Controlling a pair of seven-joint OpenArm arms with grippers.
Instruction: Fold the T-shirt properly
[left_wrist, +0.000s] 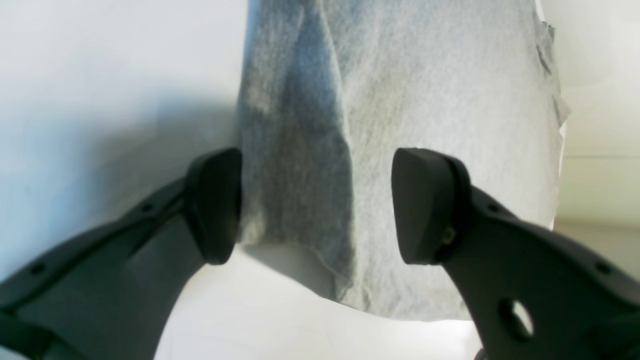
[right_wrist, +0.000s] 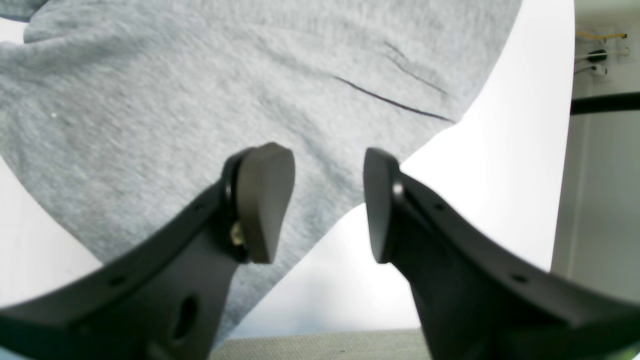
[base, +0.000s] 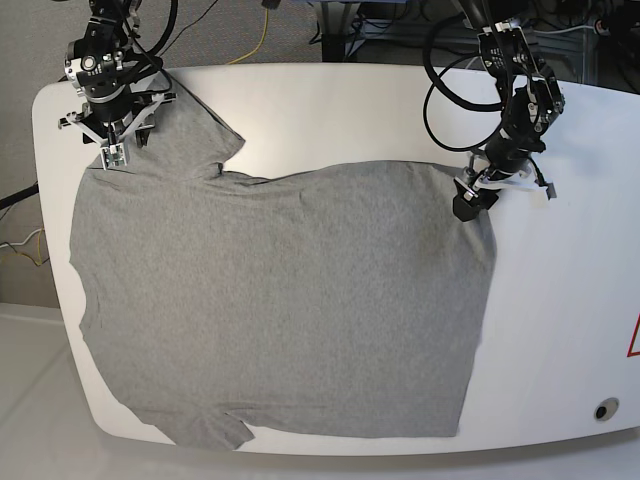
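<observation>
Grey T-shirt (base: 280, 300) lies flat while the left hand (left_wrist: 315, 205) and right hand (right_wrist: 327, 205) hover agape over its corners, holding nothing.

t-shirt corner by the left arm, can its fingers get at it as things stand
Probably yes. The left gripper stands open right over the T-shirt edge, cloth showing between its fingers, and nothing else lies on the white table there. Whether the fingers already touch the cloth is unclear.

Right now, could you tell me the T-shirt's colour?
Plain heather grey short-sleeved cotton T-shirt, no print; clearest in the base view.
</observation>
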